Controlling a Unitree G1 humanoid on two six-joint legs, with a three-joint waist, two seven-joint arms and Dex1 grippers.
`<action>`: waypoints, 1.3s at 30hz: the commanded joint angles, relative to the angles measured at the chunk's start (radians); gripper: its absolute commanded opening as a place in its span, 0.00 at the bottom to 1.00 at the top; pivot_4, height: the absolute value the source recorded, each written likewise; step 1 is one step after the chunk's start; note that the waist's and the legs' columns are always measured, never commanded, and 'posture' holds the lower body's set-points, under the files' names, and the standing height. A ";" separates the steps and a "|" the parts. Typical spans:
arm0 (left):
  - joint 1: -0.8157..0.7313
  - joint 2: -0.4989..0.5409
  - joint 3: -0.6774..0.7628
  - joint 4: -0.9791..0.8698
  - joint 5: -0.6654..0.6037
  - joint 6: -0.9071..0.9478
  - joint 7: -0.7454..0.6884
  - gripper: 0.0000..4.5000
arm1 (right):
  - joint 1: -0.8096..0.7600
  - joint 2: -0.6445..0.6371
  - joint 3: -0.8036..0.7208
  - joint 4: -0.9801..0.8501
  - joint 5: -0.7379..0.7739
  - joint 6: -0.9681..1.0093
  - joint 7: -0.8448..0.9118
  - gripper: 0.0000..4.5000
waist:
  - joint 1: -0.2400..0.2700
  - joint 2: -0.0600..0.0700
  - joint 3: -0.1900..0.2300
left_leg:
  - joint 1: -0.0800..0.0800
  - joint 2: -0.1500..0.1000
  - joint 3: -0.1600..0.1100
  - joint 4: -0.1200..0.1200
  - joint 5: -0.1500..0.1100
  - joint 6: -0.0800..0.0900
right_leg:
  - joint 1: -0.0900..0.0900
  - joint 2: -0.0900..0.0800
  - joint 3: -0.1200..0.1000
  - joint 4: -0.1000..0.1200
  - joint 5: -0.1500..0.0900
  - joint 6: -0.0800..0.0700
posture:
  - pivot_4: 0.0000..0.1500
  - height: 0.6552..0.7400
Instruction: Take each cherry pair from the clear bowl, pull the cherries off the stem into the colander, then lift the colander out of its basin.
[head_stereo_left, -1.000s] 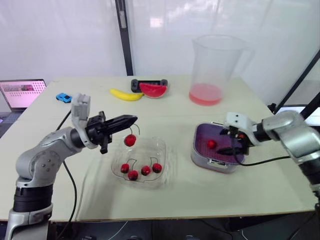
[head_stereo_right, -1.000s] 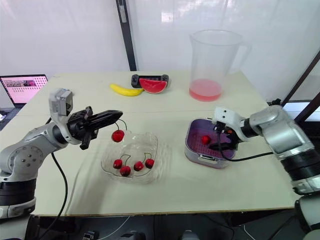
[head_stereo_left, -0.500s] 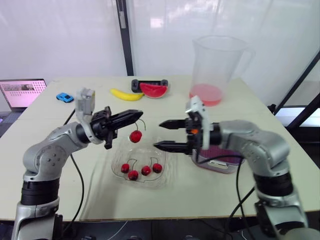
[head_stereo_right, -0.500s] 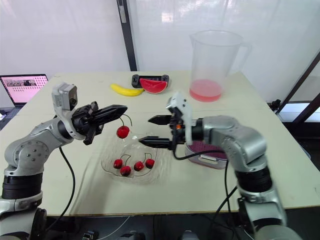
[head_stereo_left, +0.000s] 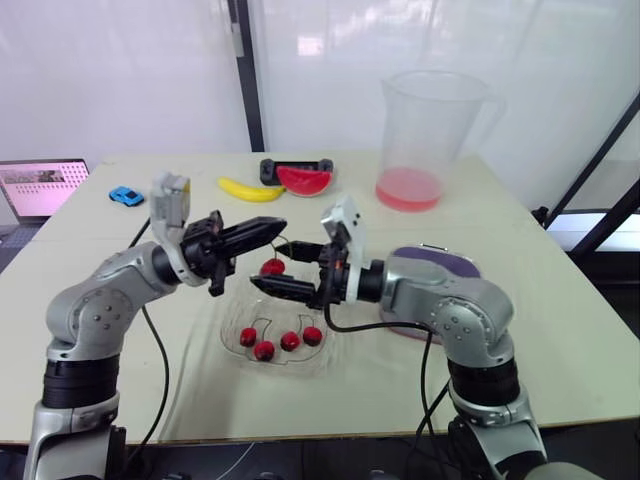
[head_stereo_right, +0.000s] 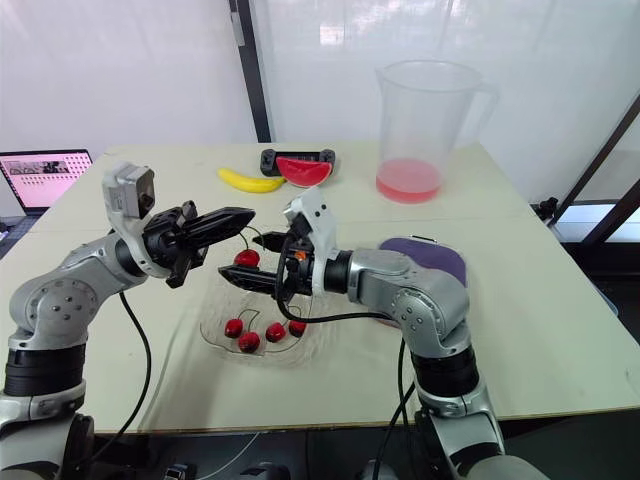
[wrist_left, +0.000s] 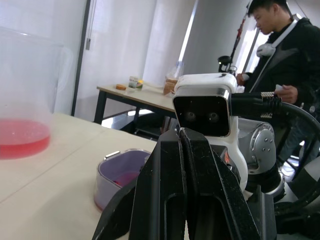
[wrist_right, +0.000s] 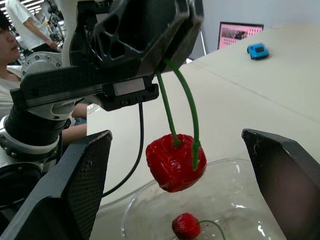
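Tabletop (head_stereo_left: 560, 330): one cherry is pinched by its stem, beside a bare stem, in the left gripper (head_stereo_left: 272, 229) above the clear bowl (head_stereo_left: 232, 322), where four cherries (head_stereo_left: 290, 341) lie; the right gripper (head_stereo_left: 263, 262) is spread wide around the cherry.

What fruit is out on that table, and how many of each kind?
Cherries lying in the clear bowl: 4
Single cherry hanging from the left gripper: 1
Banana: 1
Watermelon slice: 1
Cherries in the colander: at least 1
Total: at least 8.
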 joint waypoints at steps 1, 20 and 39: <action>-0.015 0.012 0.019 -0.012 0.006 -0.024 -0.005 0.00 | -0.013 0.026 -0.005 -0.039 0.029 0.023 -0.050 0.99 | 0.000 0.000 0.000 | 0.000 0.000 0.000 0.000 0.000 0.000 | 0.000 0.000 0.000 0.000 0.000 0.000 | 1.00 1.00; -0.022 0.002 0.017 0.000 0.011 -0.037 -0.008 0.00 | -0.025 0.054 -0.013 -0.057 0.073 0.079 -0.176 0.36 | -0.001 0.000 0.000 | 0.000 0.000 0.000 -0.001 -0.001 0.001 | -0.001 0.000 0.000 0.000 0.000 0.000 | 1.00 1.00; -0.028 -0.012 0.009 0.007 0.017 -0.060 -0.004 0.00 | 0.011 -0.004 -0.048 -0.049 0.155 0.208 -0.182 0.36 | -0.001 0.000 0.000 | 0.000 0.000 0.000 -0.001 -0.001 0.002 | -0.001 0.000 0.000 0.000 0.000 0.000 | 1.00 1.00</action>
